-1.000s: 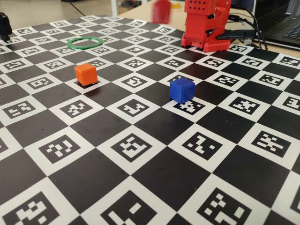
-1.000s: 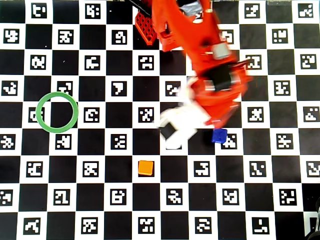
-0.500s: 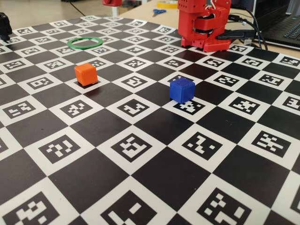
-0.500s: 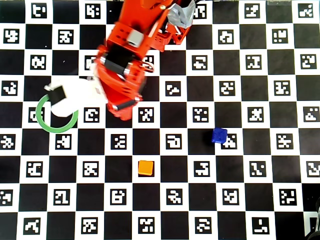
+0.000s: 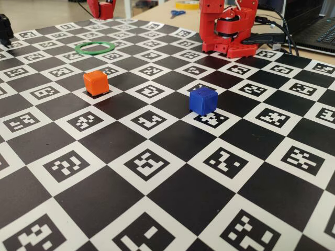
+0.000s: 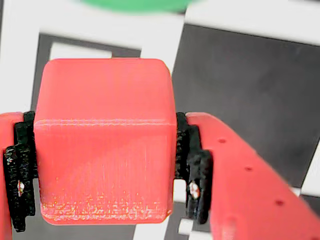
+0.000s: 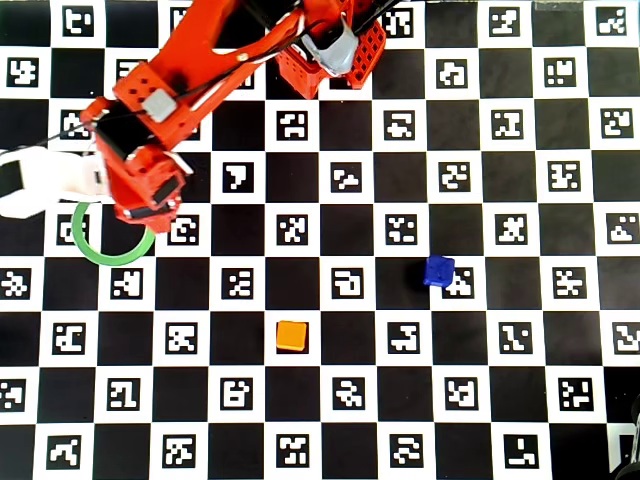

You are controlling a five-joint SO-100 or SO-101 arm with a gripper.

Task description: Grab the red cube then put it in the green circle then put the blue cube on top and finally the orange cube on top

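In the wrist view my gripper [image 6: 105, 165] is shut on the red cube [image 6: 102, 140]; its black pads [image 6: 192, 165] press on both sides of the cube, held above the board. The green circle [image 6: 135, 4] shows blurred at the top edge, just ahead. In the overhead view my gripper [image 7: 140, 210] hangs over the upper right part of the green circle [image 7: 100, 258] and the cube is hidden under the arm. The orange cube [image 7: 291, 335] and the blue cube [image 7: 438, 271] sit on the board, far from the gripper. The fixed view shows the ring [image 5: 94, 53], the orange cube [image 5: 96, 82] and the blue cube [image 5: 203, 100].
The arm's red base [image 5: 230, 26] stands at the far edge of the black-and-white marker board [image 5: 167, 209]. A white part [image 7: 45, 180] juts out left of the wrist. Scissors [image 5: 177, 13], tape and a laptop lie behind the board.
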